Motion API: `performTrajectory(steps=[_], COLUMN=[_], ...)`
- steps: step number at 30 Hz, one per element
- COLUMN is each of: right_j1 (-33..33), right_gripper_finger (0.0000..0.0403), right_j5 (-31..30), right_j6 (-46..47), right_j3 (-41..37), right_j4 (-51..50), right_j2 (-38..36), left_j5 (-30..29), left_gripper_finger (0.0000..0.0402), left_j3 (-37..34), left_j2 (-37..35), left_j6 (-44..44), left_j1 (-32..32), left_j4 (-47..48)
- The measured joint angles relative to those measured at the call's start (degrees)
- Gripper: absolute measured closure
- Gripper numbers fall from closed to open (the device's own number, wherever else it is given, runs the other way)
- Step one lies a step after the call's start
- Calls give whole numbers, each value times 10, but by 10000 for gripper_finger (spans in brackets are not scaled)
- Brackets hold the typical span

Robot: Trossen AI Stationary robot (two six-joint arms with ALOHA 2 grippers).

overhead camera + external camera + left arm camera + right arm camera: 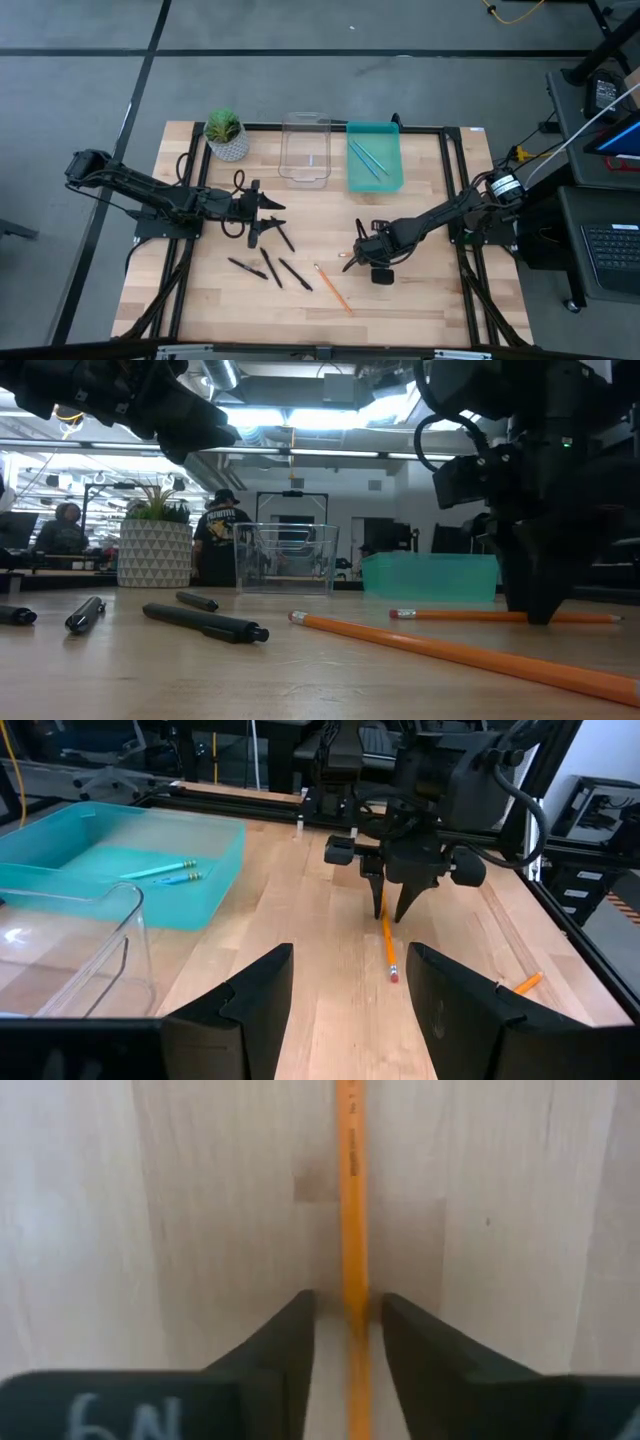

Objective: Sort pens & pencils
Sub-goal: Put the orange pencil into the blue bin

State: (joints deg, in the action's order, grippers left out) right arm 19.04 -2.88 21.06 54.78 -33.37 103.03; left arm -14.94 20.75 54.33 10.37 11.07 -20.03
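Observation:
My right gripper (348,1308) is open and points down at the table, right of centre (360,256). Its fingertips stand close on either side of an orange pencil (352,1210) that lies flat on the wood (480,616); a sliver of table shows on both sides of it. A second orange pencil (333,290) lies nearer the front edge. Several black pens (270,267) lie scattered left of centre. My left gripper (350,980) is open and holds nothing, hovering above the pens (266,218). Two light blue pencils (366,158) lie in the teal tray (392,180).
A clear plastic container (305,150) stands next to the teal tray at the far side. A potted plant (226,133) sits at the far left corner. Bare wood lies between the two grippers. People stand in the room beyond the table (215,530).

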Motion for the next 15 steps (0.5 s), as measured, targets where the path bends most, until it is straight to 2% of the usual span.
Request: performTrajectory(steps=[8, 15], right_j1=[-17, -24], right_gripper_finger=[384, 387], right_j5=[5, 18], right_j6=[9, 16], right_j3=[-10, -11], right_j4=[8, 14], right_j2=[-2, -3], left_j5=[0, 0], left_gripper_finger=[211, 211], left_j3=[0, 0], left_j2=[0, 0], left_j6=[0, 0], left_j1=[0, 0], left_j4=[0, 0])
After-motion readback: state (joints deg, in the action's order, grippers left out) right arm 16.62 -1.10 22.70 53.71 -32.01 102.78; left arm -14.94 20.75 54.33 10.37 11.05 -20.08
